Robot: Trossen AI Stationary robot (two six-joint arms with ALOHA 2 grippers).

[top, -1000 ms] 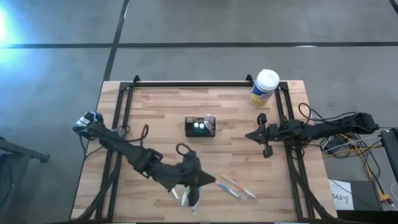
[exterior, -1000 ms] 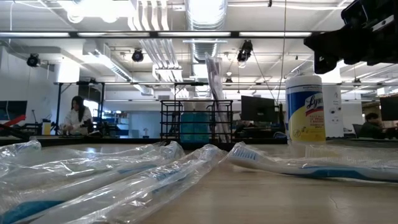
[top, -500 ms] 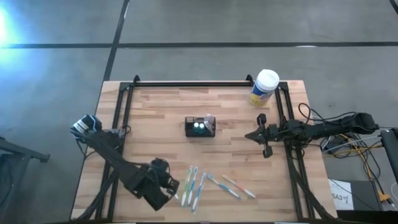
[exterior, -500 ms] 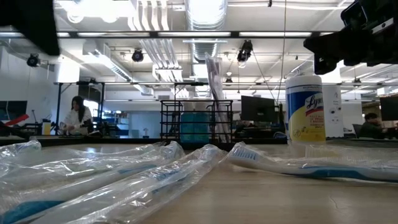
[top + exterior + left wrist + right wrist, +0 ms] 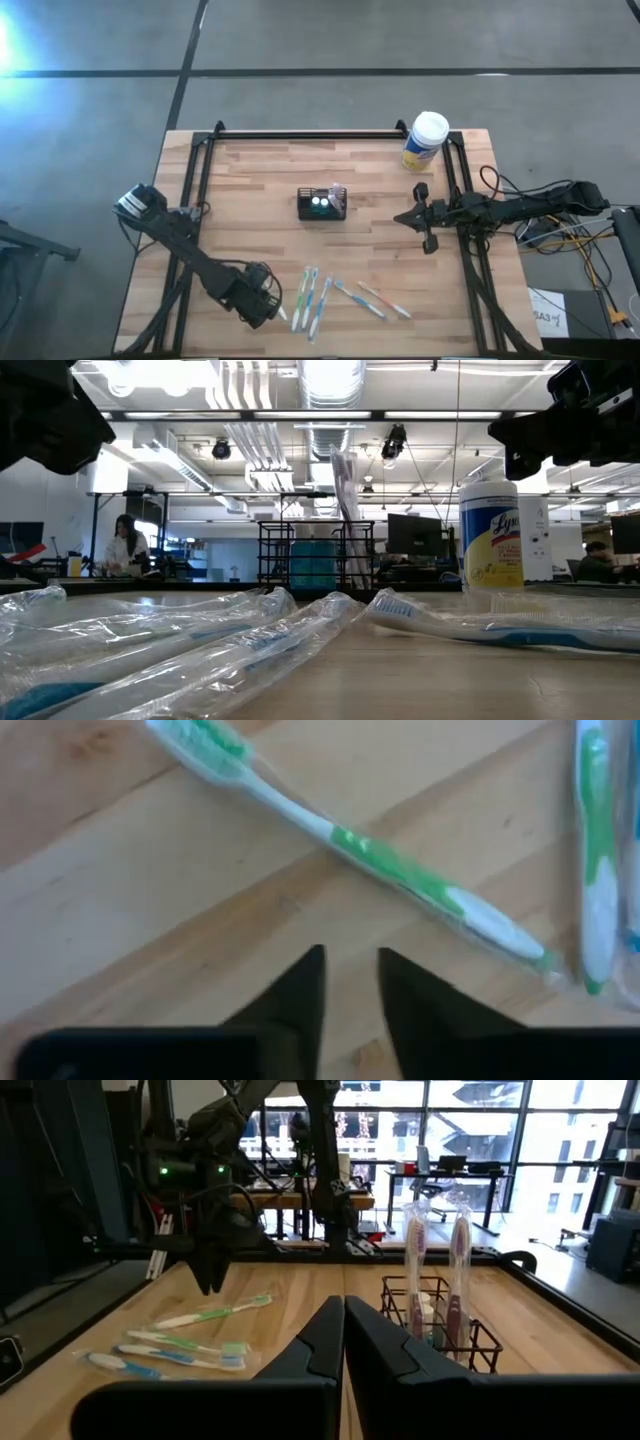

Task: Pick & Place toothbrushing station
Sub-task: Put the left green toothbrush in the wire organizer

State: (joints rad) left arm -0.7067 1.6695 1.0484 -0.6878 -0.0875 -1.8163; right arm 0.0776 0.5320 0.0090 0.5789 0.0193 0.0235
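Note:
The toothbrushing station, a small black wire caddy [image 5: 322,204] [image 5: 440,1325], stands on its base mid-table with two wrapped toothbrushes [image 5: 415,1265] upright in it. Several wrapped toothbrushes [image 5: 318,298] lie flat near the table's front edge. My left gripper [image 5: 268,306] [image 5: 350,955] points down just to their left. Its fingers stand slightly open above bare wood, short of a green toothbrush [image 5: 400,870]. My right gripper [image 5: 400,218] [image 5: 343,1315] waits at the right side, level and shut, pointing toward the caddy.
A yellow canister with a white lid [image 5: 425,140] [image 5: 490,535] stands at the far right corner. Black frame rails [image 5: 310,133] run along the far edge and both sides. Bare wood lies between the caddy and the loose toothbrushes.
My left gripper has swung from over the loose toothbrushes toward the table's left edge. It has dropped lower, turned and tipped to point down at the wood. The toothbrushes it covered now show lying flat.

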